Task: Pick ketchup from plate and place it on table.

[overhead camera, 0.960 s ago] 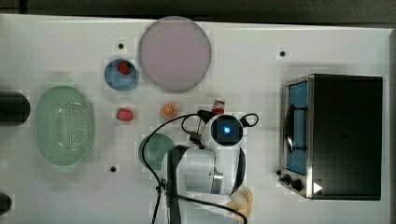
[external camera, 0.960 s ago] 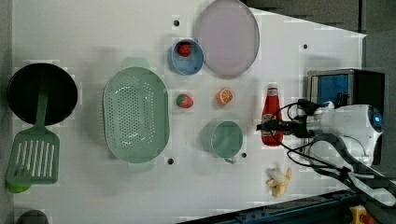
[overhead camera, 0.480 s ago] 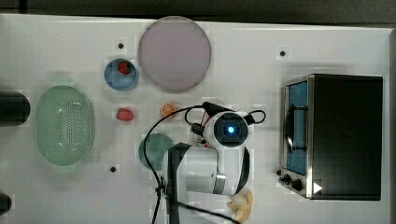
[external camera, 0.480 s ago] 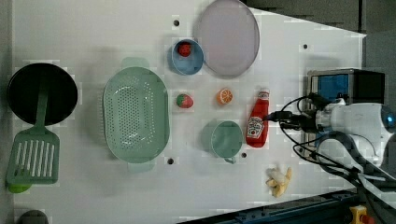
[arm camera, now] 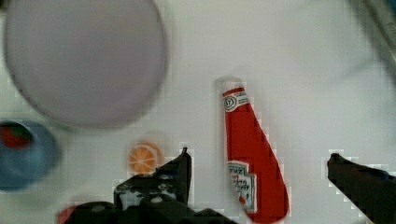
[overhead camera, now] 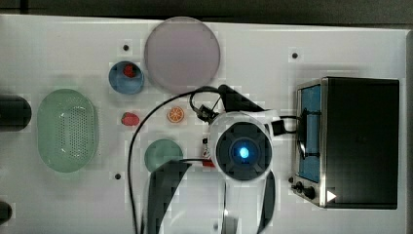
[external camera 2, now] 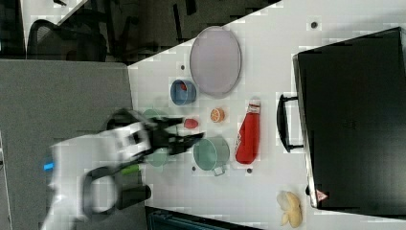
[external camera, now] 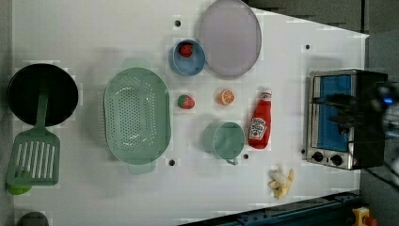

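No word, brand or number can be made out anywhere. The slim red plastic ketchup bottle with a white cap (arm camera: 247, 158) carries a white shield-shaped label low on its body and a white printed band at its neck, their lettering unreadable. The black toaster oven (external camera 2: 352, 120) bears a small white triangle mark with a red symbol near one corner.

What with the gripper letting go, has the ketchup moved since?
Yes: in the left view, the ketchup shifted left, away from the toaster oven toward the green cup.
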Robot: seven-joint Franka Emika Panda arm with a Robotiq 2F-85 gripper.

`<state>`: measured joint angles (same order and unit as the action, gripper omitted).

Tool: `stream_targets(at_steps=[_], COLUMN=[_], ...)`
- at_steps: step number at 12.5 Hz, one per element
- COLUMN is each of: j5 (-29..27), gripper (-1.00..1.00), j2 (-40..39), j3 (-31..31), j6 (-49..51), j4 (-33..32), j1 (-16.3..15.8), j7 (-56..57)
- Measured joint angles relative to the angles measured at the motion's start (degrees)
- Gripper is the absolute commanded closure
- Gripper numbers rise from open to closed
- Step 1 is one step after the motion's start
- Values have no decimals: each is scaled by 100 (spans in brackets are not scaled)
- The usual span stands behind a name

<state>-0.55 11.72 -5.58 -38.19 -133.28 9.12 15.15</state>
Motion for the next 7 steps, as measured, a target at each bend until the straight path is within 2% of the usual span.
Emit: stream_targets(at_steps=[3,7], j5=[18,16], gripper=[-100,-100], j2=[590,702], j3=[-31,-54], j6=[1514,2921], j4=[940,1858], j1=[-15,-13], j7=[-819,-1117])
